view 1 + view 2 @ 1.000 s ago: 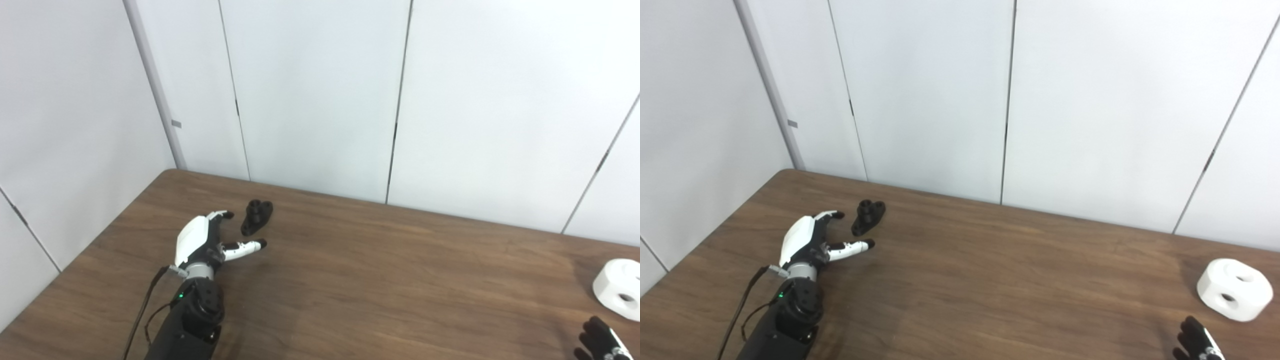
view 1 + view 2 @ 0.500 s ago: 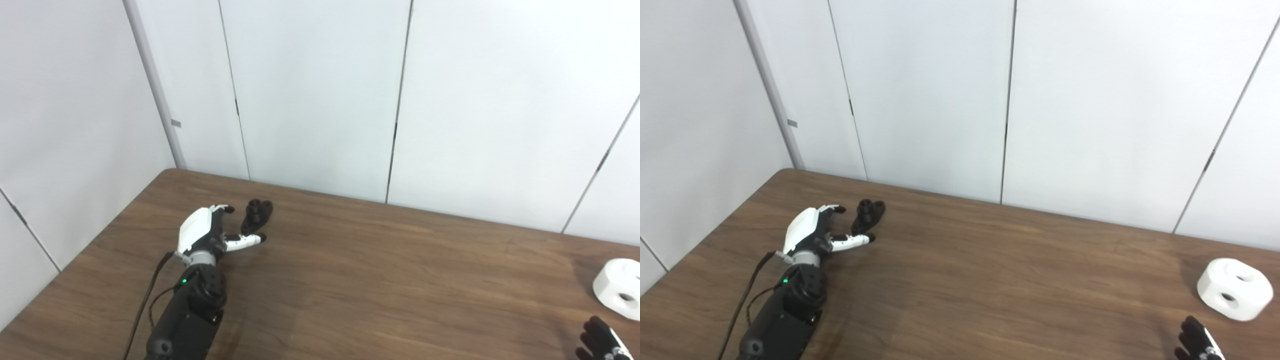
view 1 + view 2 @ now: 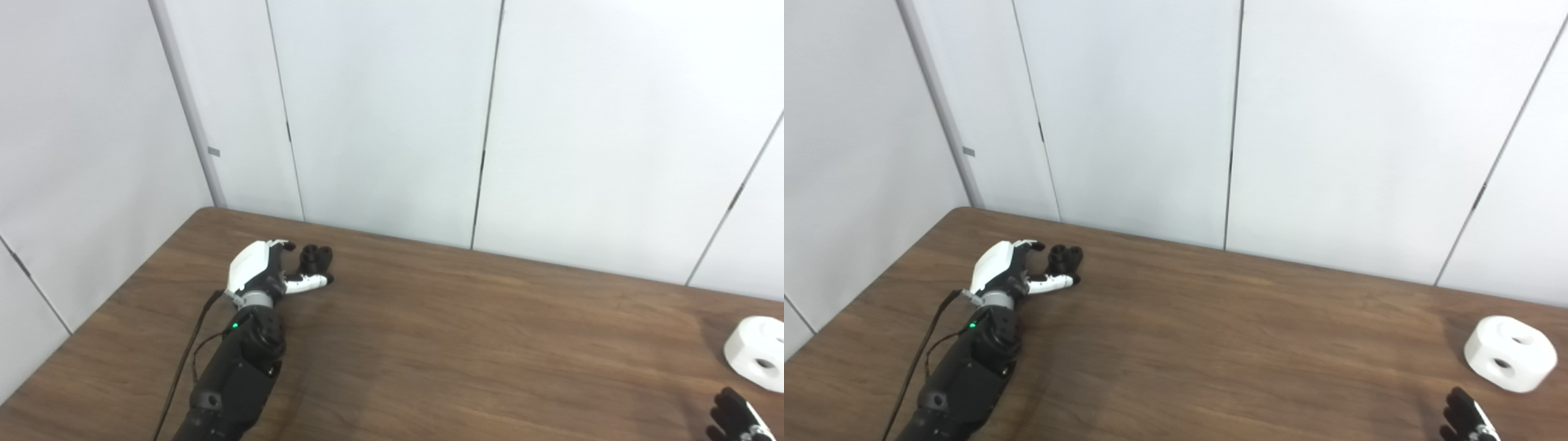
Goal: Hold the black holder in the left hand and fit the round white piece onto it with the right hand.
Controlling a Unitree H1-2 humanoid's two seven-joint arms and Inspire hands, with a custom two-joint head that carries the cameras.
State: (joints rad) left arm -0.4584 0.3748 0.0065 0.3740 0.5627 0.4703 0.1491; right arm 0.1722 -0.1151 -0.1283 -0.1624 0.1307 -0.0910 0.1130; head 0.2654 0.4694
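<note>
A small black holder (image 3: 313, 257) lies on the brown table (image 3: 465, 343) near its far left corner. My left hand (image 3: 263, 272) is open right at it, thumb stretched along the near side of the holder and fingers on its far left side; the hand's own bulk hides part of the holder, and whether they touch cannot be told. The round white piece (image 3: 1510, 353), with two holes in it, sits at the table's far right. Only the dark fingertips (image 3: 1464, 419) of my right hand show at the bottom right corner, a short way in front of the white piece.
White wall panels stand right behind the table's far edge and along its left side. The left arm's black forearm and a loose cable (image 3: 184, 367) lie over the front left of the table.
My left hand has reached forward along the table, from a short way in front of the black holder to around it. The right fingertips and the white piece stay put.
</note>
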